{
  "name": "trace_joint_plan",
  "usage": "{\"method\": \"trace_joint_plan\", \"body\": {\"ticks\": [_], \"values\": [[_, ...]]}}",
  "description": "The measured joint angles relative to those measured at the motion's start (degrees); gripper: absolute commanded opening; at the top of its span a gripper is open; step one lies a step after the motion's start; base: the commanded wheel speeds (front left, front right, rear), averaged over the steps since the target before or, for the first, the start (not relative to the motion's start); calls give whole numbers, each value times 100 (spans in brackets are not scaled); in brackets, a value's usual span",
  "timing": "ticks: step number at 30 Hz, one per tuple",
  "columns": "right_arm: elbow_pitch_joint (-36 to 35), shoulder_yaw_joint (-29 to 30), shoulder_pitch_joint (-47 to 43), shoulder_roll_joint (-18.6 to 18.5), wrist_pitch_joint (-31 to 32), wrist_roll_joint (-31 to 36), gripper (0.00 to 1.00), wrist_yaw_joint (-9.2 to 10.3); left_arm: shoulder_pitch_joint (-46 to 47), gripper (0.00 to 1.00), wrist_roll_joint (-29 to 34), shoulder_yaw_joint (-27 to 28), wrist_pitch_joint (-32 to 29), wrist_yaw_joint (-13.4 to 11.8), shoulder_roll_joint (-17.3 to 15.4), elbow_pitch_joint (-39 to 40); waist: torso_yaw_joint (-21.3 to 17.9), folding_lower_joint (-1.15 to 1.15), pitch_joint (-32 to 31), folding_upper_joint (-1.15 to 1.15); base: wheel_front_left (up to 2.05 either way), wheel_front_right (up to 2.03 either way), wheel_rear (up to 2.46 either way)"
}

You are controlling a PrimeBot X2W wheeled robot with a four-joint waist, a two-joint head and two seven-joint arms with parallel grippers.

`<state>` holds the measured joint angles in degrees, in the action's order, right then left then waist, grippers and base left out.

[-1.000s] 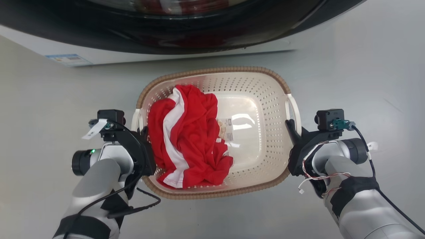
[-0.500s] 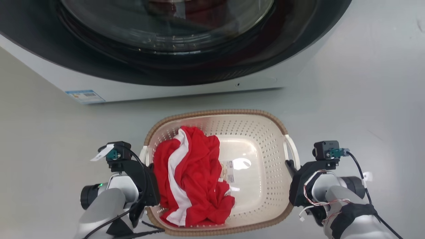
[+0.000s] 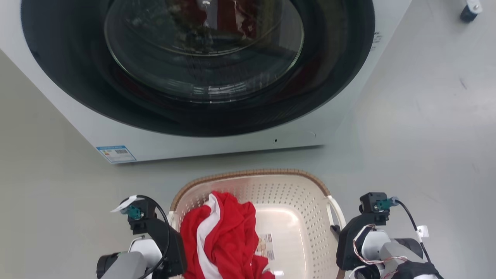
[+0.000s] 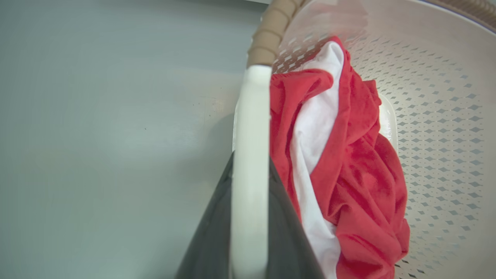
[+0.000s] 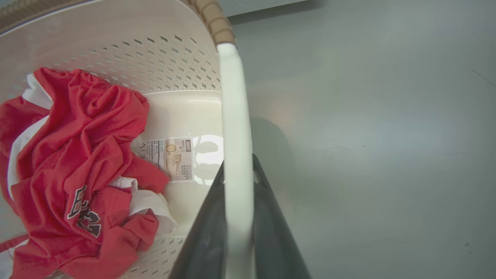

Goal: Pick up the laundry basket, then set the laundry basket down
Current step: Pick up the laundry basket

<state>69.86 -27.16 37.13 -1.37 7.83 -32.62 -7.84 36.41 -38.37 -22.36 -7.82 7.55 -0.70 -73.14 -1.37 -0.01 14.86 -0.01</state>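
Observation:
The laundry basket (image 3: 298, 193), cream with perforated walls and a brown woven rim, sits low in the head view in front of a washing machine. A red and white garment (image 3: 226, 236) fills its left half. My left gripper (image 3: 171, 232) is shut on the basket's left white handle (image 4: 250, 147), and its dark fingers (image 4: 211, 232) press the handle from both sides. My right gripper (image 3: 336, 231) is shut on the right white handle (image 5: 234, 116), which stands between its fingers (image 5: 203, 236). A label (image 5: 172, 157) shows on the basket's base.
A white front-loading washing machine (image 3: 128, 141) with a large dark glass door (image 3: 201, 66) stands just beyond the basket. Grey floor (image 3: 426, 135) spreads on both sides. A dark caster (image 3: 469, 11) is at the far top right.
The whole head picture has shifted down, so the camera has moved and more of the washing machine shows. Both grippers keep their hold on the basket's handles.

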Motion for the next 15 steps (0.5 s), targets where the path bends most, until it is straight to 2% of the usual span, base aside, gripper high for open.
{"method": "trace_joint_plan", "body": {"ticks": [15], "values": [[45,-292,-413,-5,662,-315,0,2,-425,0,-192,-80,-589,-4,-8,-21,3,1,-937,0,0,0,0]]}}
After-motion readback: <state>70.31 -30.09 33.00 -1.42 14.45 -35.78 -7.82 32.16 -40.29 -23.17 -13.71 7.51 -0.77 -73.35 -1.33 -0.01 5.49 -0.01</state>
